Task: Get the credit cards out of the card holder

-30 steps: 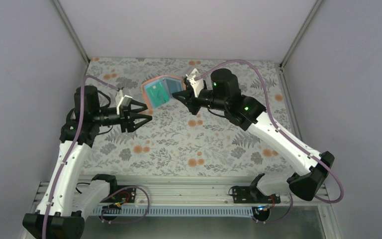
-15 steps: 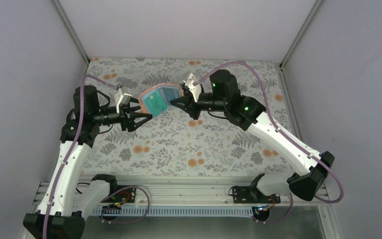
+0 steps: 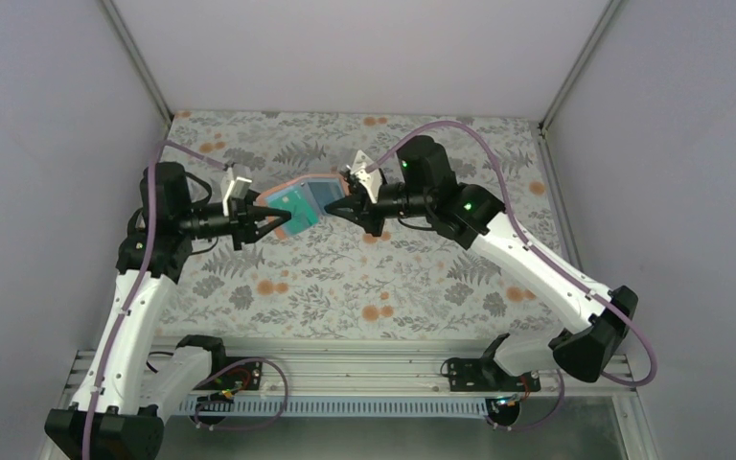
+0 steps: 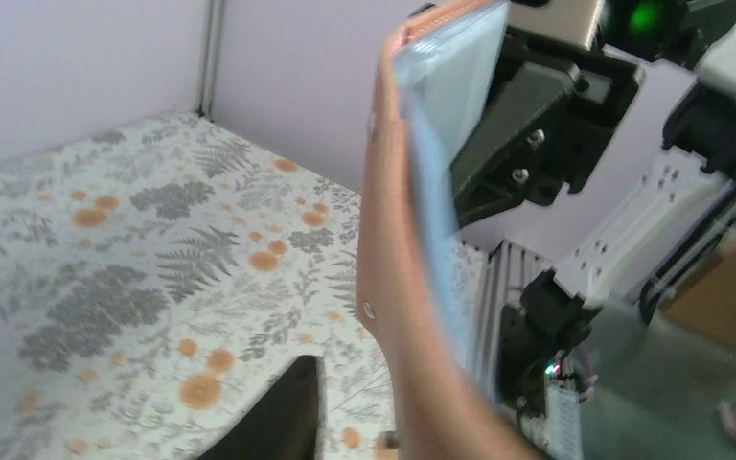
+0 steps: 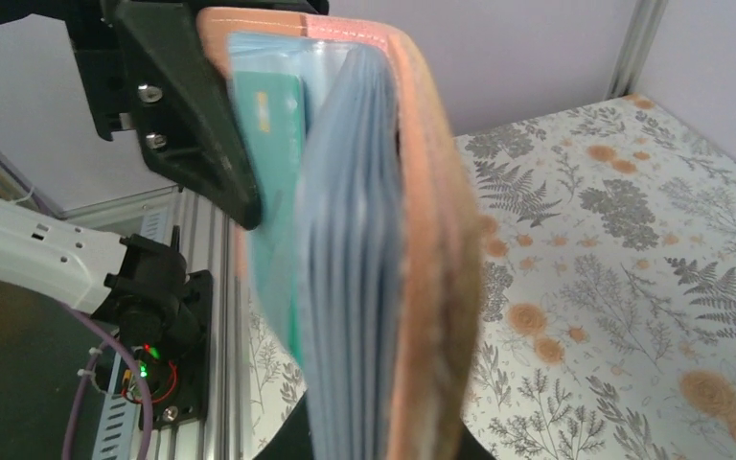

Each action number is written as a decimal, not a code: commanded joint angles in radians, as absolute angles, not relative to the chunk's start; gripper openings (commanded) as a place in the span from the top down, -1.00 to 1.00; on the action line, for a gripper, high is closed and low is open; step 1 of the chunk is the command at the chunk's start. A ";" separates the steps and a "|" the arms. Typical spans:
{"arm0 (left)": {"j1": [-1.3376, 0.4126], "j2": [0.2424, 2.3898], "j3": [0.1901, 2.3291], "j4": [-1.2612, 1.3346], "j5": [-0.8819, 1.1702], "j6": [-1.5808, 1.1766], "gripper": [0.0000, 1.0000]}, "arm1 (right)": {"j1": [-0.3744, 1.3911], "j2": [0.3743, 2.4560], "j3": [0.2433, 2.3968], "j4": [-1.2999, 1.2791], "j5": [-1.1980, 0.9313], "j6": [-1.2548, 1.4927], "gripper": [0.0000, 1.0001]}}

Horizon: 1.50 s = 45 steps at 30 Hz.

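The card holder (image 3: 318, 196) hangs open above the table, reddish-brown outside and light blue inside. My right gripper (image 3: 339, 208) is shut on its right flap. A teal green card (image 3: 290, 206) sits in the left flap's pocket and also shows in the right wrist view (image 5: 270, 192). My left gripper (image 3: 271, 222) straddles the left flap. In the left wrist view the holder (image 4: 398, 249) stands edge-on, and one of the fingers (image 4: 278, 417) is a small gap away from it. The other finger is hidden behind the flap. No red or blue card shows.
A floral cloth (image 3: 393, 278) covers the table. Grey walls close in the left, right and back. The metal rail (image 3: 345, 383) with both arm bases runs along the near edge.
The right gripper has carried the open holder toward the near edge. The left gripper's jaws have come round the holder's left flap and narrowed.
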<state>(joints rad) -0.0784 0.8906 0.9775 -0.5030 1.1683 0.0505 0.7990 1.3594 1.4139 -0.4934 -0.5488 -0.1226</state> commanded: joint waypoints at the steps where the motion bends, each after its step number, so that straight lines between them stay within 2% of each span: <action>1: -0.072 0.882 0.987 -0.498 1.227 0.071 0.73 | 0.800 1.343 1.421 -0.489 -0.622 -0.163 0.91; 2: -0.073 0.878 0.981 -0.500 1.231 0.073 0.90 | 0.799 1.341 1.422 -0.487 -0.629 -0.164 0.88; 3: -0.071 0.875 0.974 -0.502 1.232 0.070 0.94 | 0.797 1.338 1.422 -0.487 -0.628 -0.164 0.83; 5: -0.067 0.864 0.959 -0.491 1.233 0.046 0.95 | 0.785 1.330 1.418 -0.475 -0.589 -0.149 0.64; 7: -0.057 0.852 0.930 -0.460 1.197 -0.015 0.95 | 0.758 1.321 1.416 -0.462 -0.522 -0.107 0.33; 11: -0.003 0.820 0.854 -0.445 0.937 -0.174 0.95 | 0.702 1.294 1.461 -0.474 -0.437 -0.042 0.08; 13: 0.026 0.796 0.808 -0.431 0.876 -0.247 0.95 | 0.700 1.284 1.489 -0.480 -0.408 -0.029 0.02; 15: 0.050 0.772 0.776 -0.423 0.846 -0.315 0.95 | 0.701 1.293 1.523 -0.479 -0.407 0.004 0.07; 18: 0.087 0.750 0.740 -0.402 0.832 -0.417 0.95 | 0.783 1.362 1.588 -0.461 -0.578 0.020 0.13; 22: 0.128 0.707 0.683 -0.357 0.874 -0.495 0.95 | 0.935 1.520 1.644 -0.417 -0.834 -0.043 0.10; 29: 0.135 0.572 0.596 -0.277 1.070 -0.277 0.95 | 0.840 1.631 1.624 -0.400 -0.934 0.006 0.18; 33: 0.135 0.541 0.528 -0.127 1.201 -0.354 0.95 | 0.833 1.713 1.626 -0.461 -0.962 -0.019 0.21; 38: 0.135 0.538 0.544 -0.140 1.229 -0.282 0.95 | 0.832 1.759 1.621 -0.473 -0.958 -0.006 0.31; 45: 0.135 0.526 0.563 -0.137 1.229 -0.277 0.95 | 0.834 1.729 1.550 -0.492 -0.958 -0.033 0.36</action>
<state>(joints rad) 0.1310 0.5480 0.5312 -0.1783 1.1915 -0.3191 0.8291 1.7638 1.6032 -0.4618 -0.9504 -0.0132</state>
